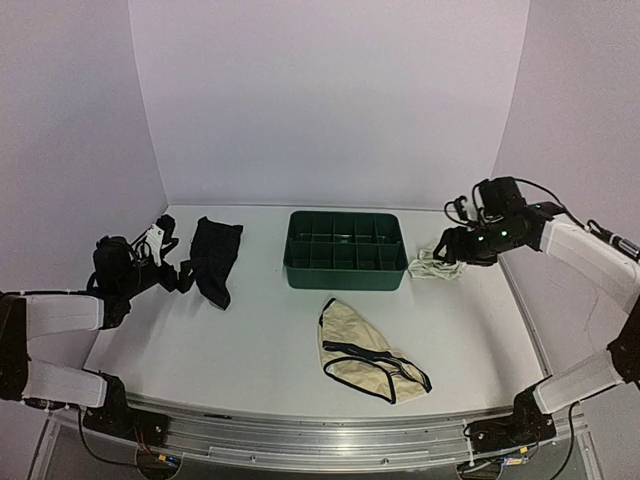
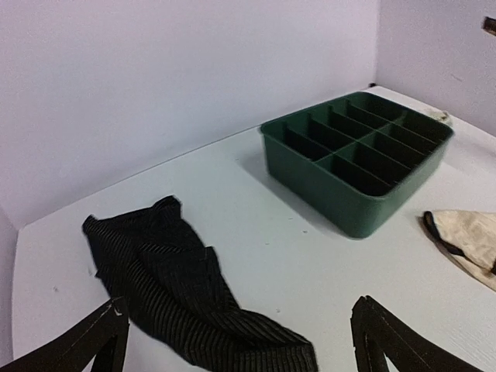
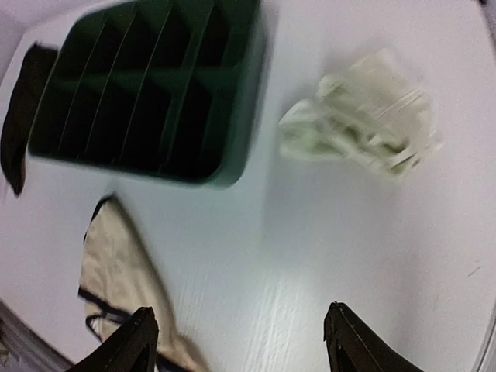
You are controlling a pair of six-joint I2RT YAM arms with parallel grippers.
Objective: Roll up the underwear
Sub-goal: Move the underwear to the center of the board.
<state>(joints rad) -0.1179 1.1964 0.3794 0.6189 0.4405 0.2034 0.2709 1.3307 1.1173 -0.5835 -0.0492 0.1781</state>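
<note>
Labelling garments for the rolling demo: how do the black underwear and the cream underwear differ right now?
Colour: the black underwear is plain; the cream underwear has black trim. Place: black lies left of the tray, cream in front of it. Shape: black is bunched long and narrow, cream spread wider. Both lie unrolled on the table, ungripped.

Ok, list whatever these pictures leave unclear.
Cream underwear, left wrist view: cut off by the right edge.
Black underwear, right wrist view: blurred, cut by the left edge.
White underwear, top view: small, partly covered by the right gripper; its folds blur in the right wrist view.
</note>
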